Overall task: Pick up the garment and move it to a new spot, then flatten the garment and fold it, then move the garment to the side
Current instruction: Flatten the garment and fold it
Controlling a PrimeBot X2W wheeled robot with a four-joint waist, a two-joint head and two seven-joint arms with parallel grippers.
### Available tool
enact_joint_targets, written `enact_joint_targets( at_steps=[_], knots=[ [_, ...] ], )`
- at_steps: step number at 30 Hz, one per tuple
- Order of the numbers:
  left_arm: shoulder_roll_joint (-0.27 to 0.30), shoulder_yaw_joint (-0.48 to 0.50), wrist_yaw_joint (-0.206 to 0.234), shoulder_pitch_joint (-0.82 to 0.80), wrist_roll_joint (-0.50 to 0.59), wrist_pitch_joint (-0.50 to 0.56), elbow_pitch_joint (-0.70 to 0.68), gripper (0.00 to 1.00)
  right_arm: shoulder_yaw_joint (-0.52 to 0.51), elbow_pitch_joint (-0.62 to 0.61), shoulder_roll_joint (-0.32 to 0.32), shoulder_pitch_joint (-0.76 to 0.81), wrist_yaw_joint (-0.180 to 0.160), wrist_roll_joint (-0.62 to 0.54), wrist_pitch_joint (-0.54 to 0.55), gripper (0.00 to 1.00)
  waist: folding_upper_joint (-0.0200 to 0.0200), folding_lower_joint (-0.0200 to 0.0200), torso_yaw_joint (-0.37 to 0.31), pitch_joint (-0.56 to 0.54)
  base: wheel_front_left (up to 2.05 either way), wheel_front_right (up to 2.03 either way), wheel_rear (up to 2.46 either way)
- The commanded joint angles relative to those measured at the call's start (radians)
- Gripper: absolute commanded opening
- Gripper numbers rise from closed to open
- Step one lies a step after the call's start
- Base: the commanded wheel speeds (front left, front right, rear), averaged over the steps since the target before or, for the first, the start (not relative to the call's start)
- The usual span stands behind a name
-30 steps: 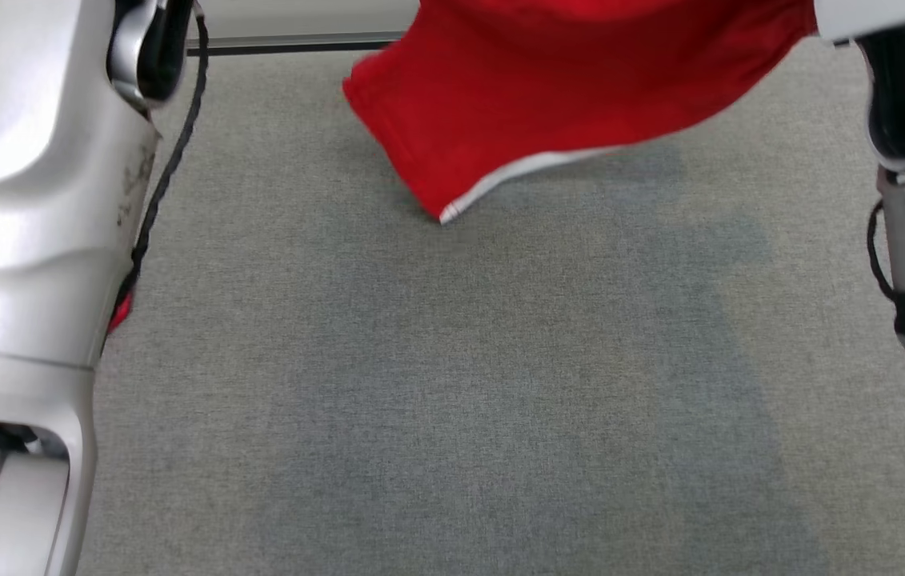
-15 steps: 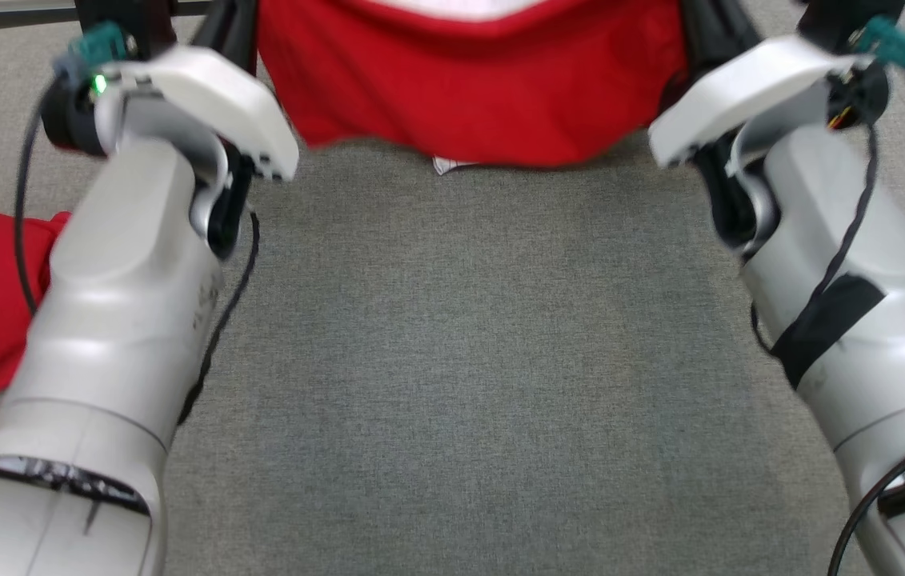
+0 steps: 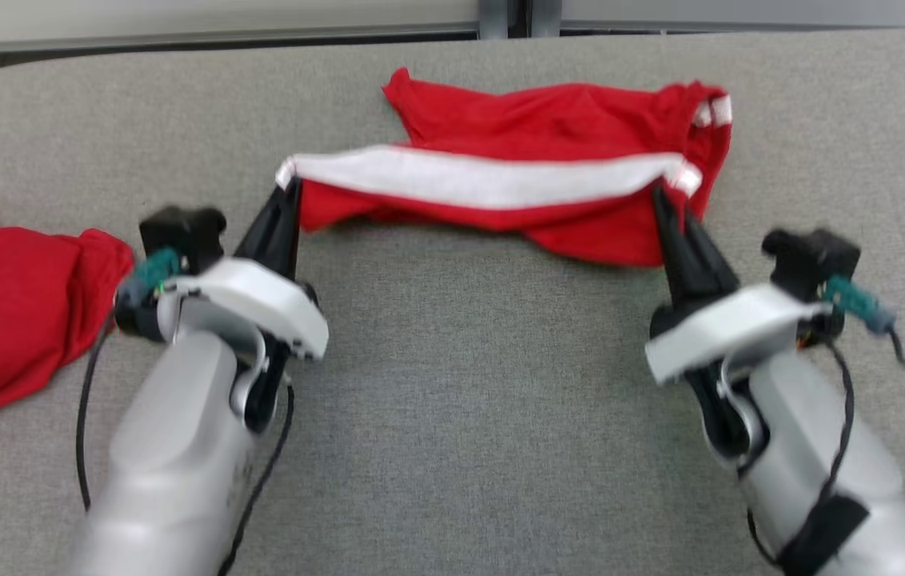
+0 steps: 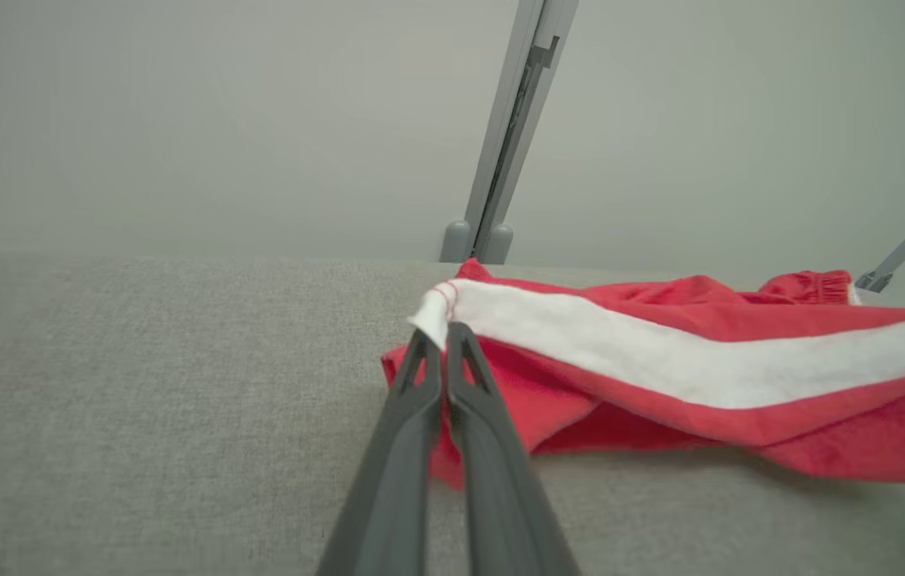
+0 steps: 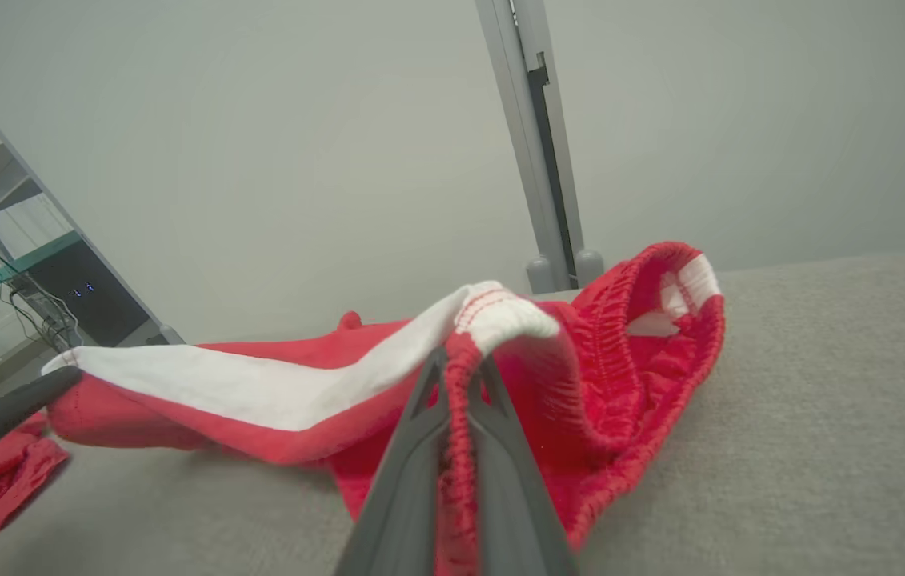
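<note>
The garment is a pair of red shorts with a white side stripe, stretched between my two grippers low over the far half of the grey table. My left gripper is shut on the stripe's left end, pinched at the fingertips in the left wrist view. At the stripe's other end by the elastic waistband, my right gripper is shut too, and the right wrist view shows red fabric between its fingers. The garment sags onto the cloth behind the taut stripe, its waistband bunched at the right.
Another red cloth lies crumpled at the table's left edge, close to my left forearm. The grey table runs wide toward me. A pale wall with a grey post stands just behind its far edge.
The head camera has tilted, so the whole picture shifted. Both arms have moved down, bringing the garment from hanging high to lying stretched out near the table surface.
</note>
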Motion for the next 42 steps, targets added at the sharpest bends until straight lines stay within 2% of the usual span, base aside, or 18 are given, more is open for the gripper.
enact_joint_targets(
  at_steps=[1, 5, 15, 20, 26, 30, 33, 36, 42],
  knots=[
    [0.007, 0.012, -0.004, 0.037, 0.008, 0.0, -0.023, 0.0, -0.002, -0.027, -0.007, 0.037, 0.0, -0.006, -0.005, 0.0, 0.0, 0.0, 0.002, -0.023, 0.0, 0.0, 0.0],
    [0.018, 0.06, -0.003, 0.244, 0.06, 0.0, -0.188, 0.0, -0.03, -0.176, -0.02, 0.269, 0.0, -0.039, -0.005, 0.0, 0.0, 0.0, 0.001, -0.083, 0.0, 0.0, 0.0],
    [0.063, 0.077, 0.025, 0.588, 0.097, 0.012, -0.401, 0.0, -0.022, -0.313, -0.044, 0.588, 0.0, -0.055, 0.006, 0.0, 0.0, 0.0, -0.012, -0.204, 0.0, 0.0, 0.0],
    [0.097, 0.075, 0.059, 0.74, 0.085, 0.09, -0.536, 0.0, -0.043, -0.391, -0.06, 0.713, 0.0, -0.059, 0.055, 0.0, 0.0, 0.0, -0.008, -0.246, 0.0, 0.0, 0.0],
    [0.121, 0.08, 0.105, 0.887, 0.063, 0.197, -0.736, 0.0, -0.095, -0.498, -0.048, 0.85, 0.0, -0.077, 0.126, 0.0, 0.0, 0.0, -0.01, -0.27, 0.0, 0.0, 0.0],
    [0.139, 0.089, 0.129, 0.923, 0.056, 0.244, -0.835, 0.0, -0.125, -0.558, -0.032, 0.895, 0.0, -0.09, 0.164, 0.0, 0.0, 0.0, -0.017, -0.266, 0.0, 0.0, 0.0],
    [0.143, 0.09, 0.133, 0.92, 0.054, 0.259, -0.858, 0.0, -0.132, -0.571, -0.025, 0.902, 0.0, -0.099, 0.181, 0.0, 0.0, 0.0, -0.026, -0.258, 0.0, 0.0, 0.0],
    [0.145, 0.095, 0.128, 0.87, 0.047, 0.269, -0.867, 0.0, -0.158, -0.587, -0.006, 0.883, 0.0, -0.104, 0.194, 0.0, 0.0, 0.0, -0.031, -0.24, 0.0, 0.0, 0.0],
    [0.153, 0.074, 0.076, 0.666, 0.059, 0.278, -0.785, 0.0, -0.213, -0.576, 0.041, 0.775, 0.0, -0.12, 0.208, 0.0, 0.0, 0.0, -0.05, -0.159, 0.0, 0.0, 0.0]
  ],
)
